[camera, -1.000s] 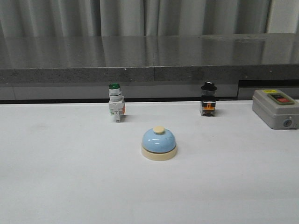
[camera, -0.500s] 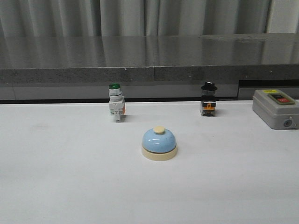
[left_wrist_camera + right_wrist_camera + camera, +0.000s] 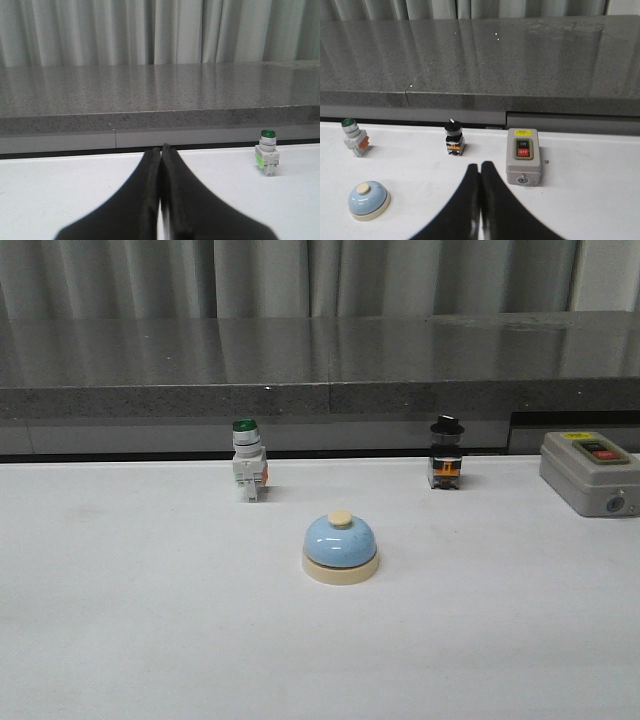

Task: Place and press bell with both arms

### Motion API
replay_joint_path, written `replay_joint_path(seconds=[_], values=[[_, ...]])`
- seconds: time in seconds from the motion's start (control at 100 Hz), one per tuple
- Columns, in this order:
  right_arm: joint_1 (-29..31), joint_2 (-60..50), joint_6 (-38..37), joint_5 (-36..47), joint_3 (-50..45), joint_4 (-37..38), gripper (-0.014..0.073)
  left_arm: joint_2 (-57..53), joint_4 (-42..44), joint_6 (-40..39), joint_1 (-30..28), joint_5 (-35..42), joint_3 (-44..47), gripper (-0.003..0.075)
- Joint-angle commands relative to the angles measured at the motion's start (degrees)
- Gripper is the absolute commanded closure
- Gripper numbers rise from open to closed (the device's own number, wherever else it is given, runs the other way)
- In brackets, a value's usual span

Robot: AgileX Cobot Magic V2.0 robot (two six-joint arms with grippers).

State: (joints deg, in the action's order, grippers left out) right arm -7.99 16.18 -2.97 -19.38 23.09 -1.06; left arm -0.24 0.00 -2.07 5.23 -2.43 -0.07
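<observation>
Now the bell point(image 3: 341, 549) stands upright on the white table point(image 3: 120, 620), near the middle, in front of the green button point(image 3: 247, 472) and the black switch point(image 3: 446, 466) and apart from both. Its cream knob points straight up, so a press must come from above. The grey box point(image 3: 589, 472) is far to the right.

Both claws are closed, with the fingers touching and nothing between them: the left gripper point(image 3: 160, 152) and the right gripper point(image 3: 480, 167). Both are held well above the table and level, pointing toward the grey counter.

In the right wrist view the bell point(image 3: 368, 201) lies to the left of the right gripper, clearly apart from it. In the left wrist view the green button point(image 3: 266, 159) is off to the right, so I judge the bell is on that side too. The bell then lies between the two arms; which is nearer I cannot tell. This scene fits both a bell waiting to be placed and one already placed and pressed.
</observation>
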Motion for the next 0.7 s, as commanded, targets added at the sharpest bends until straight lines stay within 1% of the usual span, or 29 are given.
replay_joint_path(seconds=[0.0,0.15,0.29,0.48,0.6,0.69], values=[[0.5,-2.0,0.2,8.9,-2.4,0.3,0.0654,-1.8,0.0,-0.4,-0.2,4.5,2.6,0.0741],[0.7,-7.3,0.2,16.5,-10.1,0.3,0.0654,-1.8,0.0,-0.4,-0.2,4.5,2.6,0.0741],[0.8,-12.4,0.2,21.5,-16.4,0.3,0.0654,-1.8,0.0,-0.4,-0.2,4.5,2.6,0.0741],[0.8,-17.9,-0.8,22.3,-21.1,0.3,0.0654,-1.8,0.0,-0.4,-0.2,4.5,2.6,0.0741],[1.6,-17.8,-1.2,22.8,-22.6,0.6,0.0654,-1.8,0.0,-0.4,-0.2,4.5,2.6,0.0741],[2.9,-17.8,-3.5,23.1,-23.4,1.5,0.0654,-1.8,0.0,-0.4,-0.2,4.5,2.6,0.0741]])
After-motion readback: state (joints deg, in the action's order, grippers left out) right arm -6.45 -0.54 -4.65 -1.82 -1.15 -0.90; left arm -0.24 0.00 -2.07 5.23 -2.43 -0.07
